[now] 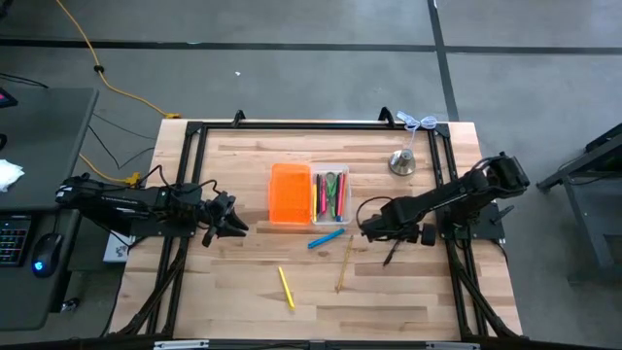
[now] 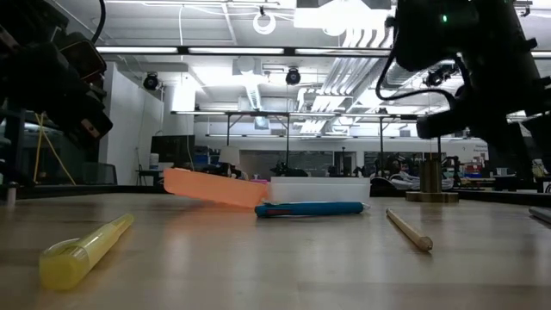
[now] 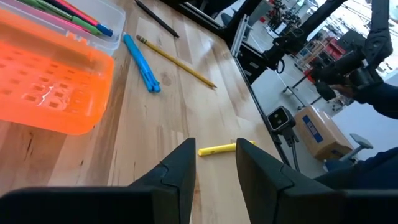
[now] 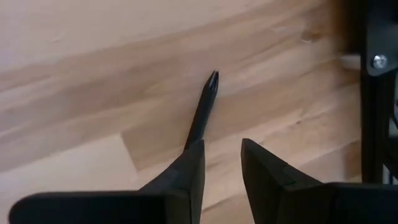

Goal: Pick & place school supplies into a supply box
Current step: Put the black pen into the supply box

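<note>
Box [image 1: 309, 194] lies mid-table, orange half [image 1: 290, 193] to the left and clear tray [image 1: 331, 194] to the right, with several pens already in the tray. Blue marker [image 1: 326, 238] lies just in front of the box; pencil [image 1: 344, 262] beside it, yellow highlighter [image 1: 287, 288] nearer the front edge. A black pen [image 4: 202, 112] lies on the wood below my right gripper [image 4: 221, 163]; fingers narrowly parted, empty. My left gripper [image 1: 233, 222] hovers left of the box, fingers narrowly parted, empty. Bell [image 1: 402, 161] at back right.
</note>
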### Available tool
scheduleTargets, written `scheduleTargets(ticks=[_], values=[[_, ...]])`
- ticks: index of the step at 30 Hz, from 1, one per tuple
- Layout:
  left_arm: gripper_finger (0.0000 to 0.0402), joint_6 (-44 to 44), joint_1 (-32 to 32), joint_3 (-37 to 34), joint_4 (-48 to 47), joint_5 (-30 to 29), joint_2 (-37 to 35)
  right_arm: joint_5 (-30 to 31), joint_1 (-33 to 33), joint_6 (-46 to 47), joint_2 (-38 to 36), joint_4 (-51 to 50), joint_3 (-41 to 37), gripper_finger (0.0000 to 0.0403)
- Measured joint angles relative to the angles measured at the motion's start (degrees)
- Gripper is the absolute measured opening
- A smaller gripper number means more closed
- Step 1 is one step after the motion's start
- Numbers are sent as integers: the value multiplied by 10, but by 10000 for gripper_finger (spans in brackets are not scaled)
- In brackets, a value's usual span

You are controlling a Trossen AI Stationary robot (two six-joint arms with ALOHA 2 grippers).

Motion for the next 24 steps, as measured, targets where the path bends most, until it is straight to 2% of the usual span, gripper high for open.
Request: scheduleTargets(ticks=[6, 13, 19, 24], values=[[145, 0, 0, 0, 1, 11, 0, -5, -3, 3, 0, 98, -50, 83], [145, -6, 0, 0, 1, 11, 0, -11, -5, 7, -1, 105, -81, 83], [145, -12, 0, 0, 1, 9, 0, -15, -9, 11, -4, 185, -126, 83], [145, -14, 0, 0, 1, 9, 0, -14, -17, 5, -4, 180, -130, 83]])
